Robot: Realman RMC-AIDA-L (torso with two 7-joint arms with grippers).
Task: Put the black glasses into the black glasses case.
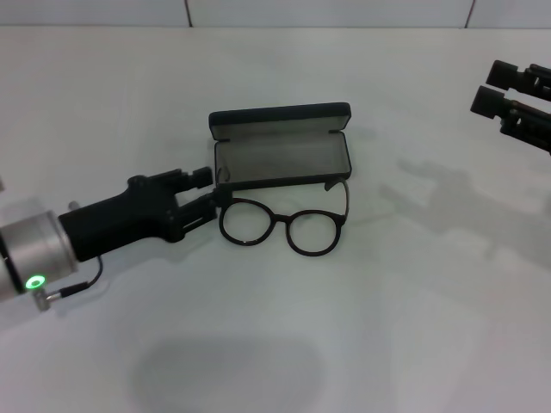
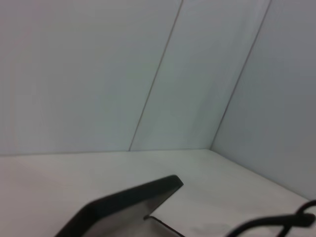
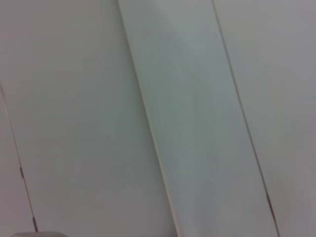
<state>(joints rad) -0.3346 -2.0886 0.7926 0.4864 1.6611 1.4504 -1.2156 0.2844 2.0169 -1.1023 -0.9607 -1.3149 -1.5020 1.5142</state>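
Nearest the robot, on the white table (image 1: 362,344), the left tool (image 1: 207,196) is reaching in low with its two black fingers standing apart around the hinge end of the thin black round-lensed glasses (image 1: 280,225), not visibly clamping them. These glasses are lying upright on their lenses just in front of the black rectangular hard-shell case (image 1: 280,146), temple arms reaching back to its front edge. That case is sitting open, grey lining showing, nothing inside. Farther off, the right tool (image 1: 516,95) is hanging idle, part open and empty. Grasping, lifting and placing are all remaining.
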